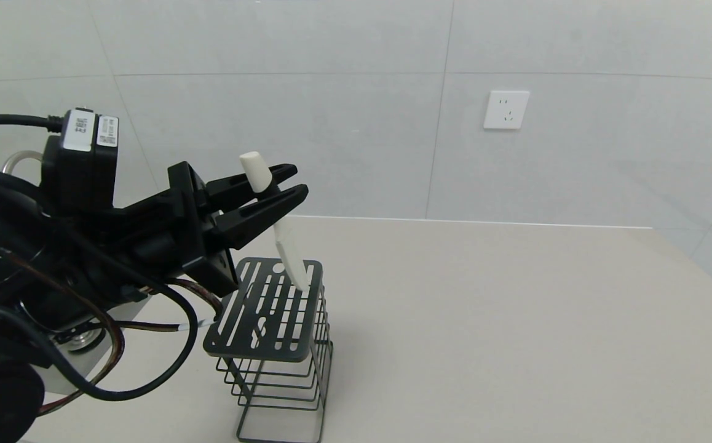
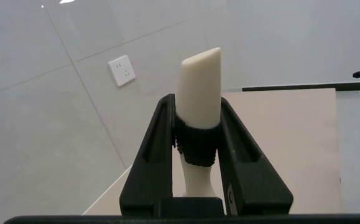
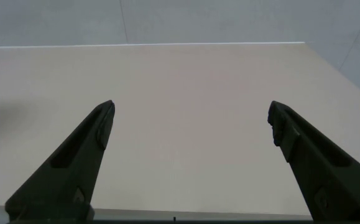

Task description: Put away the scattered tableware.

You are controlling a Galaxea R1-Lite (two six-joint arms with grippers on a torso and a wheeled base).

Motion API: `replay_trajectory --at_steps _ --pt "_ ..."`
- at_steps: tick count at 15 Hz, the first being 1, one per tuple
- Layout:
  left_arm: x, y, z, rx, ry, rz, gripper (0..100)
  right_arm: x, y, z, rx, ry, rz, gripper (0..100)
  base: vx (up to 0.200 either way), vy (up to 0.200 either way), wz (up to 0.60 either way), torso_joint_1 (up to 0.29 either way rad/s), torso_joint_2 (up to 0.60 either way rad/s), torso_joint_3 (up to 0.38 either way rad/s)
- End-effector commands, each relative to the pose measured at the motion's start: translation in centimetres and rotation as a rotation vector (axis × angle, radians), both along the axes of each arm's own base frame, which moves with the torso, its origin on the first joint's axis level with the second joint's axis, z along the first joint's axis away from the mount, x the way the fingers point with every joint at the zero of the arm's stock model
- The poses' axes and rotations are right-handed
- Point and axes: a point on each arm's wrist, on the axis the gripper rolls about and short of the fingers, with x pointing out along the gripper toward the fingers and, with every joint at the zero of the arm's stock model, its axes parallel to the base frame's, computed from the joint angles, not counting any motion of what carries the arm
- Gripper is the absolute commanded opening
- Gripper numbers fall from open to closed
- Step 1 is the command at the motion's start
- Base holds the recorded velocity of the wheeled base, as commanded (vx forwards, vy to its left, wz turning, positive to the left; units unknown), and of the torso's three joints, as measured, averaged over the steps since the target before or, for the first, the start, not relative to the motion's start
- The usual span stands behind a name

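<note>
Handle (image 1: 256, 171), smooth cream plastic, in left pincer (image 1: 299, 179)

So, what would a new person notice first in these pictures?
The left gripper grips a white utensil, tilted, its lower end at the slotted top of a black wire rack. The rack stands on a beige table; the right gripper hangs open above that table.
</note>
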Motion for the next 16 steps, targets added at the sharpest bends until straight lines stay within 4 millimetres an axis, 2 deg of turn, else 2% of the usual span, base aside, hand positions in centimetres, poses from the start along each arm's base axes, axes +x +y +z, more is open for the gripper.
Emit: replay_trajectory --at_steps 1,11,16 --pt "0.1 -0.1 -0.2 0.003 0.006 0.001 0 0.0 0.0 0.0 0.000 0.002 0.000 100 0.000 0.000 0.00 0.000 0.00 0.000" --pt "0.4 0.3 -1.1 0.021 0.041 0.017 0 0.0 0.0 0.0 0.000 0.002 0.000 100 0.000 0.000 0.00 0.000 0.00 0.000" --pt "0.0 -0.4 -1.1 0.026 0.029 -0.010 0 0.0 0.0 0.0 0.000 0.003 0.000 100 0.000 0.000 0.00 0.000 0.00 0.000"
